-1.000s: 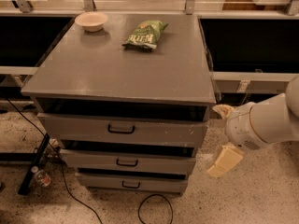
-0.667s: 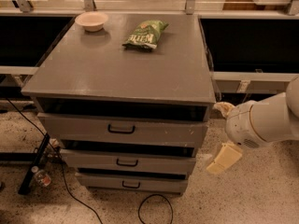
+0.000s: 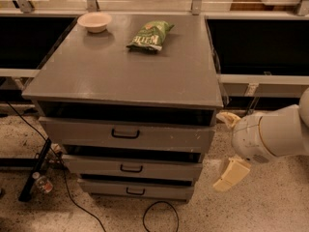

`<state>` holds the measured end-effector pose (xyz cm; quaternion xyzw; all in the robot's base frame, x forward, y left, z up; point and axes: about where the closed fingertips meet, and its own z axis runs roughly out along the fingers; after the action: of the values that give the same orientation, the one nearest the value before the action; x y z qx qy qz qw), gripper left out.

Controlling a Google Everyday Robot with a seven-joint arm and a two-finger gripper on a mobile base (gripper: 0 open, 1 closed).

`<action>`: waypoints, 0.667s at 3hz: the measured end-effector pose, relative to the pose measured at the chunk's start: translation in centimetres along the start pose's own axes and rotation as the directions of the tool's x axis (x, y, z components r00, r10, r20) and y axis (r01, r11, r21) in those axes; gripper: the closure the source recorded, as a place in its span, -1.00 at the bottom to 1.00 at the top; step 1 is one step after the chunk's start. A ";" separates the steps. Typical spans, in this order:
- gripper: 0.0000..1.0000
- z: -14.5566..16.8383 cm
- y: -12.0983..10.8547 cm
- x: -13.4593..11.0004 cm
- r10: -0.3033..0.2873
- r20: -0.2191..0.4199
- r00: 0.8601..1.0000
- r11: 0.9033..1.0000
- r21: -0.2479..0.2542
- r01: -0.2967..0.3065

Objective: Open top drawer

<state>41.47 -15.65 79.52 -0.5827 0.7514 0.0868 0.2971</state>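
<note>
The top drawer [image 3: 159, 137] is the widest grey front under the cabinet top, with a small black bar handle [image 3: 125, 134] at its centre. It stands out a little, with a dark gap above it. My gripper [image 3: 218, 152] is at the drawer's right end, beside the cabinet's right front corner and well right of the handle. It is open and empty: one cream finger [image 3: 228, 118] is level with the drawer's top, and the other finger [image 3: 231, 175] hangs lower, by the middle drawer.
Two narrower-looking grey drawers [image 3: 133, 168] sit below. On the cabinet top [image 3: 120, 71] lie a white bowl [image 3: 94, 21] and a green chip bag [image 3: 150, 35]. Cables [image 3: 159, 216] and a black stand [image 3: 34, 170] lie on the floor at the left. A dark shelf rail [image 3: 263, 79] runs behind my arm.
</note>
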 end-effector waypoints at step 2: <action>-1.00 1.0 1.2 0.1 -0.018 0.009 1.000 0.999 -0.034 0.019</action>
<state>40.72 -14.91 78.41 -0.5942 0.7432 0.0992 0.2911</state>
